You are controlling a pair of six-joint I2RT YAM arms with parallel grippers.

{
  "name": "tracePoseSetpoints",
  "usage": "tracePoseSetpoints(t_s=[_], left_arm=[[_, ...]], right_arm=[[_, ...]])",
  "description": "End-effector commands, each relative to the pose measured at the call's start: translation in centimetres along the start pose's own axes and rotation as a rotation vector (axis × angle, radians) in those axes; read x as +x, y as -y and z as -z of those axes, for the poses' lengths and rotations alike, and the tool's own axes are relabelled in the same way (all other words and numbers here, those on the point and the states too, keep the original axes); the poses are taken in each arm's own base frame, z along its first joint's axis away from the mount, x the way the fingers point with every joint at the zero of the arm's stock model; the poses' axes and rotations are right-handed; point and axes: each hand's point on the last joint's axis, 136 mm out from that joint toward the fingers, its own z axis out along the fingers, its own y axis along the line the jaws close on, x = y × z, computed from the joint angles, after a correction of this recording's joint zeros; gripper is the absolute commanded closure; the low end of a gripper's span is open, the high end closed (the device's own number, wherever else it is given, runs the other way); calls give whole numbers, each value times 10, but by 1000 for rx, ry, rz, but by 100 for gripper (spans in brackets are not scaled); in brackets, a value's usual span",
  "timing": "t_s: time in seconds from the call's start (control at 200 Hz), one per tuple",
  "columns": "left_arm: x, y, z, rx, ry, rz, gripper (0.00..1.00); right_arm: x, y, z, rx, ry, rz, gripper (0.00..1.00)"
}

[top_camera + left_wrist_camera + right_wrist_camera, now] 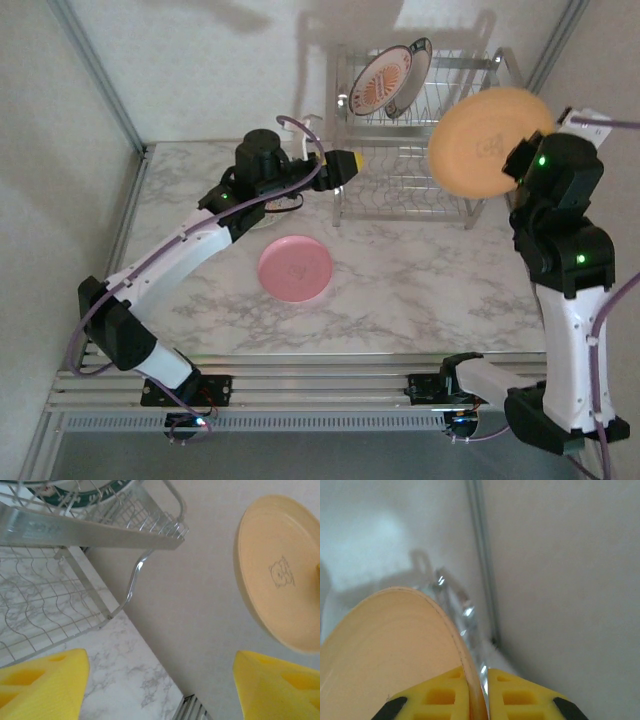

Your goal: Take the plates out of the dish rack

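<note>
Right wrist: round, smooth yellow-orange plate (395, 650)

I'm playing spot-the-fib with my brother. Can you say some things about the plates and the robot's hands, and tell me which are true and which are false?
1. The right hand pinches the yellow-orange plate by its rim. True.
2. The pink plate sits in the dish rack. False: it lies flat on the marble table, in front of the rack.
3. The left hand holds a plate. False: it is open and empty, beside the rack.
4. A white plate with an orange sunburst stands on edge in the rack's upper shelf. True.
</note>
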Motion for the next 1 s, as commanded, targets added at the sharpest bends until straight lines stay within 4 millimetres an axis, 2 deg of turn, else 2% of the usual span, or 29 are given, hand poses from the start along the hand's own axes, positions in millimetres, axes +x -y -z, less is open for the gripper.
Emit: tracePoseSetpoints(t_s=[0.0,0.09,0.27,0.511,0.636,0.731,0.991], left_arm=[[11,11,-7,21,-72,-53,24],[20,0,-9,-28,-116,-51,24],[37,-13,-10,-72,-193,-35,23],[60,-40,-16,-152,-259,43,24],[65,-50,-19,-191,-280,63,31],[67,-54,-19,-210,-288,65,43],[71,-61,-19,-232,-304,80,93]], right_arm=[[55,-21,5,-149,-203,-124,100],[84,-34,4,-214,-282,-185,100],[129,-70,-4,-365,-410,-286,100],[154,-95,-12,-468,-475,-297,100],[163,-105,-16,-505,-501,-288,100],[168,-110,-18,-526,-507,-289,100],[179,-118,-22,-562,-528,-257,100]])
